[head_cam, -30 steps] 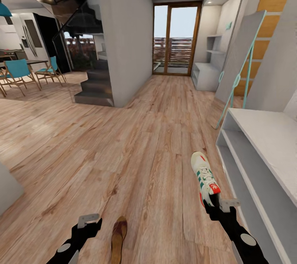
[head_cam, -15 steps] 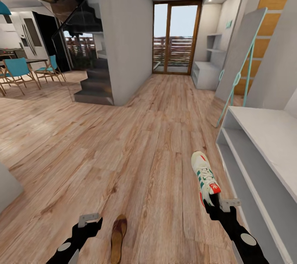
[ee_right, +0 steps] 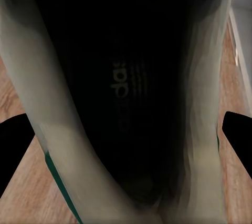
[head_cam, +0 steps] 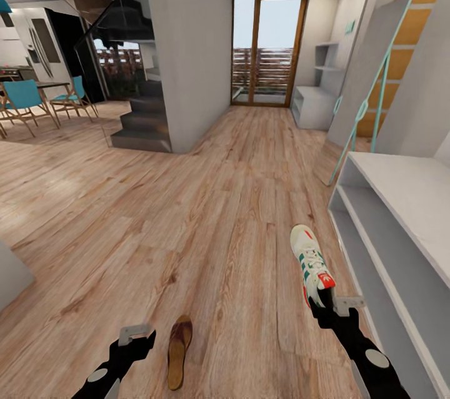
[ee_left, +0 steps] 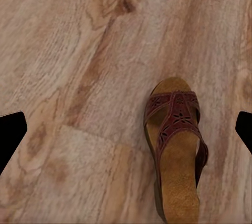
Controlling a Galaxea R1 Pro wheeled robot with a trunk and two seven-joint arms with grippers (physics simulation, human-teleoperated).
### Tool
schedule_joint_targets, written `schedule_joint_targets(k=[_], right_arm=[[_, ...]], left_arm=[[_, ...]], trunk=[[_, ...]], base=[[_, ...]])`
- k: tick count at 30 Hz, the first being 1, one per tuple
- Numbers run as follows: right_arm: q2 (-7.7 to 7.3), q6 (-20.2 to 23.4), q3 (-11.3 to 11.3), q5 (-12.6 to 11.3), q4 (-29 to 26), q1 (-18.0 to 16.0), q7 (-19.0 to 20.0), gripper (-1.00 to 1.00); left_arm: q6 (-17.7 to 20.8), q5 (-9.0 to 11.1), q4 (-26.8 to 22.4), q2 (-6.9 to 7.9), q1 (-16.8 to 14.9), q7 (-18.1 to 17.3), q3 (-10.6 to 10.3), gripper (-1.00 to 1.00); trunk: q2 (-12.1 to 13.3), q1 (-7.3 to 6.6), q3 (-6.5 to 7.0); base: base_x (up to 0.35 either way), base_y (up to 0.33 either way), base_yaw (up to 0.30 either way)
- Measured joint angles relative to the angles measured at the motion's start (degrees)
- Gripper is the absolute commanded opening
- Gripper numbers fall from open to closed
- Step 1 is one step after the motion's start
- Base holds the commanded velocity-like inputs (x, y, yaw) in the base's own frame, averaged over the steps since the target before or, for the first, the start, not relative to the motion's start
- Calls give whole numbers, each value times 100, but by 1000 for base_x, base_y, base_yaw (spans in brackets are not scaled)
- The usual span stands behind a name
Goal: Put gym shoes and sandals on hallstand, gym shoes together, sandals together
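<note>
Hallstand (head_cam: 400,199): wide pale grey bench at right, shelves bare. Corridor floor (head_cam: 206,211): wood plank. Gym shoe (head_cam: 311,265): near right, beside the hallstand; looks light, soft upper, firm collar, best gripped at the heel rim. Right gripper (head_cam: 326,303): at the heel, jaws straddling the collar; closed on it. Sandal (ee_left: 176,142): near left on the floor; seemingly flat, stiff, thin; take by the strap. Left gripper (head_cam: 134,336): jaws spread, beside it
</note>
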Motion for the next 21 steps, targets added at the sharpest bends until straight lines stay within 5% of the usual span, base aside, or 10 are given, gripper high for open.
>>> schedule_joint_targets(k=[8,21], right_arm=[[0,1,4,1,-39,1,0,-100],[26,1,19,2,-30,1,0,-100]], left_arm=[[-11,0,4,-18,4,0,-1,100],[-21,0,5,-44,7,0,-2,100]], trunk=[[-321,176,-213],[-842,461,-524]], base=[[0,0,-81],[0,0,-233]])
